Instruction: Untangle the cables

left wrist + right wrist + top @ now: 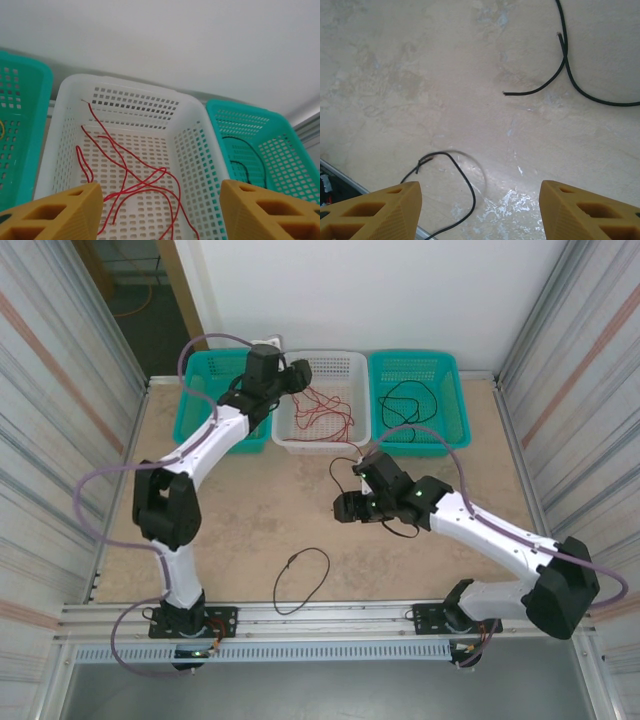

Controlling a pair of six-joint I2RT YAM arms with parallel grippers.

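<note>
Several thin red cables [135, 175] lie curled and crossing in the white basket [125, 82]. My left gripper [162, 215] hangs over that basket [300, 435], open, with nothing between its fingers [55, 212]. From above, the left gripper [298, 375] is at the basket's back left corner, over the red cables [325, 410]. My right gripper [480, 215] is open above bare table. A black cable loop [462, 180] lies just ahead of it and a second black cable [570, 75] farther off. From above, the right gripper [345, 508] sits mid-table, with the black loop [303, 580] near the front edge.
A teal basket [445, 405] on the right holds a black cable [405, 400]. Another teal basket [195, 410] stands left of the white one, with a bit of pale yellow wire [1, 130] at its edge. Corrugated walls close both sides.
</note>
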